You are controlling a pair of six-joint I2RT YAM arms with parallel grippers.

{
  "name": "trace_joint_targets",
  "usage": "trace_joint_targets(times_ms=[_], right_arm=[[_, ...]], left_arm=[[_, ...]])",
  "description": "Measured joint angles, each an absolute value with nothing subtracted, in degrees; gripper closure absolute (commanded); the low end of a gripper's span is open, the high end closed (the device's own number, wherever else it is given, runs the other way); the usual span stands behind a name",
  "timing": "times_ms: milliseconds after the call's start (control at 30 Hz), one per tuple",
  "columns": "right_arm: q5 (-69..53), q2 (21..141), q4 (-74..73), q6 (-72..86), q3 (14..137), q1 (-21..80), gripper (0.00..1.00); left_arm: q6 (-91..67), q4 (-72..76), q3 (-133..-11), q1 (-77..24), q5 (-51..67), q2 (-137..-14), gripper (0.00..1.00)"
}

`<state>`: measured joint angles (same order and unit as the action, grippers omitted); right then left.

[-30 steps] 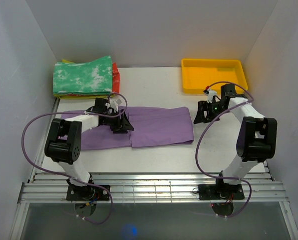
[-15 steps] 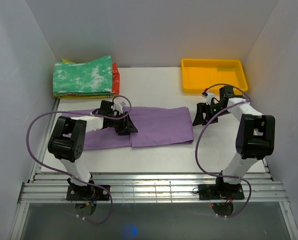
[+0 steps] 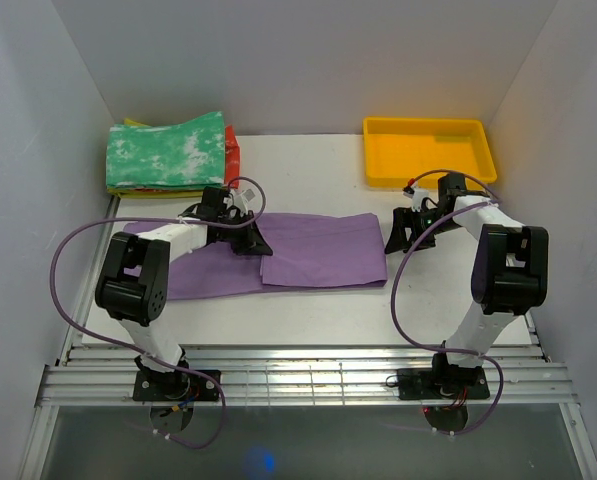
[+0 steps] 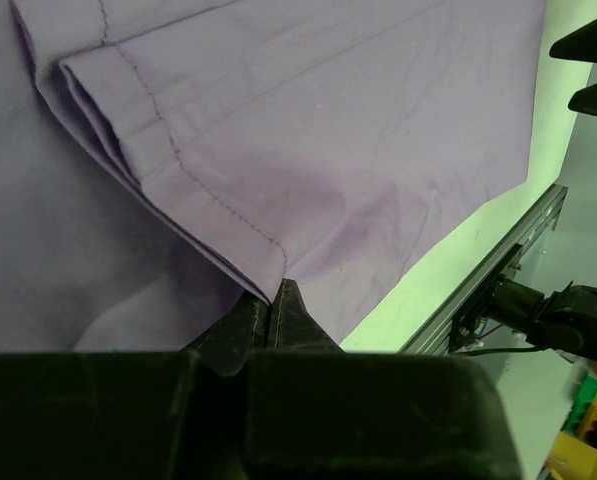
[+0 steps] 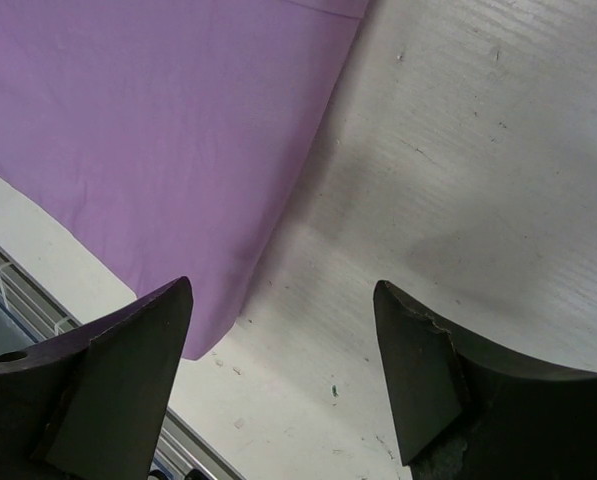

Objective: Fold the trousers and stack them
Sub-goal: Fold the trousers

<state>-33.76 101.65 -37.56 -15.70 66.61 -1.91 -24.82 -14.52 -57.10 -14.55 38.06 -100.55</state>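
Note:
The lilac trousers lie flat across the middle of the table, the right part folded over as an upper layer. My left gripper rests low on the cloth at that layer's left end. In the left wrist view its jaws are pressed together on the stitched hem corner of the trousers. My right gripper hovers just off the trousers' right end. It stands open over bare table, the purple edge beside its left finger.
A stack of folded garments, green-and-white on top, sits at the back left. A yellow tray stands at the back right. Metal rails run along the near table edge. White walls close in both sides.
The left jaws have closed on the hem corner of the upper layer. The right gripper has crept slightly closer to the trousers' right end, still open.

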Motion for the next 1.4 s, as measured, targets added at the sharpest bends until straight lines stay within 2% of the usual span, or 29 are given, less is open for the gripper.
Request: trace_joint_targets(times_ms=[833, 1300, 1400], right_arm=[[-35.14, 103.77, -37.56, -16.97, 66.65, -1.87, 0.18], [-41.10, 107.59, -33.67, -14.44, 66.50, 0.54, 0.19], [-43.20, 108.49, -32.34, -13.15, 66.54, 1.32, 0.20]], left_arm=[[-13.52, -15.97, -55.86, -14.20, 29.76, -97.62, 1.00], [-13.04, -16.75, -55.77, -13.04, 26.09, -100.71, 1.00], [-12.95, -16.82, -55.77, -13.04, 25.89, -100.71, 0.97]])
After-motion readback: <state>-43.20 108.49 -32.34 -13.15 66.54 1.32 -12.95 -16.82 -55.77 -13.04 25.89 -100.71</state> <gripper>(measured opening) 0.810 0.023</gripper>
